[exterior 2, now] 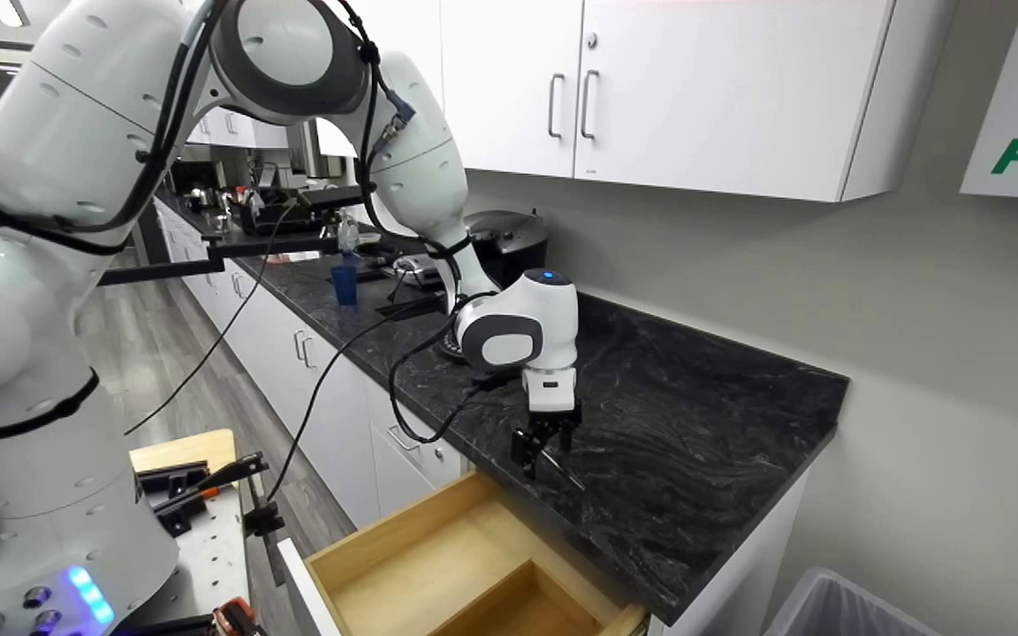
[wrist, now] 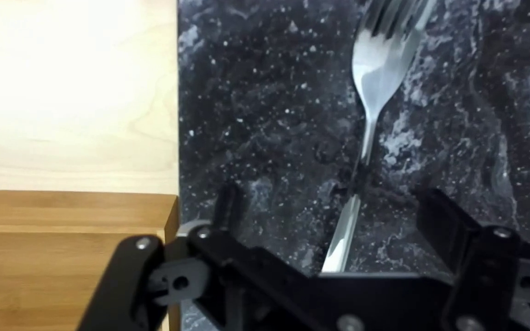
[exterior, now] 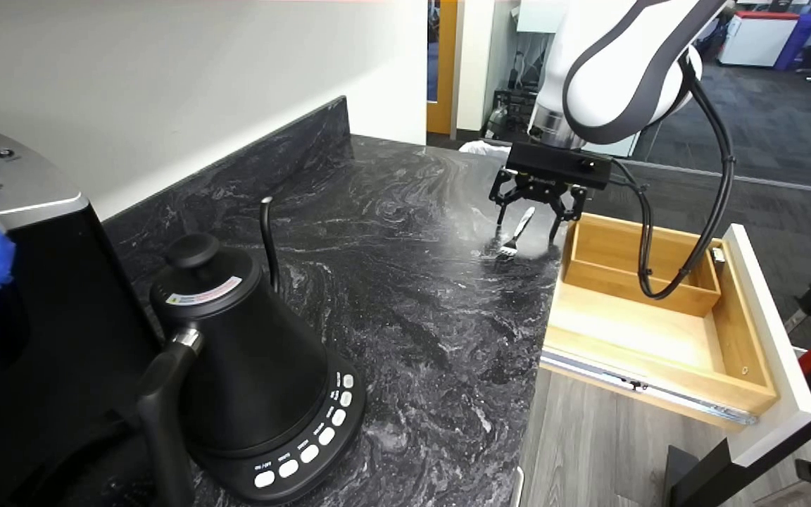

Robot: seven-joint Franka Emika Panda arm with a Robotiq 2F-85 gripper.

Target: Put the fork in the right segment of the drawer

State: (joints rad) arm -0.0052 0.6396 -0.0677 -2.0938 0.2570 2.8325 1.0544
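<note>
Panda arm (exterior 2: pixel 428 172) arches down, gripper (exterior: pixel 526 232) spread wide astride the fork (wrist: pixel 377 82); pulled-out drawer (exterior: pixel 631 324) contains a walled-off wooden compartment (exterior: pixel 617 283).

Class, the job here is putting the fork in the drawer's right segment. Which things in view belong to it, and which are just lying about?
For the job:
fork, not yet held
drawer, open
tool, open over the fork

Unrelated:
black kettle
blue cup
appliance with a dial

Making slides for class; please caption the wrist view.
Open pincer over a fork lying on a dark marbled countertop, beside an open wooden drawer.
</note>
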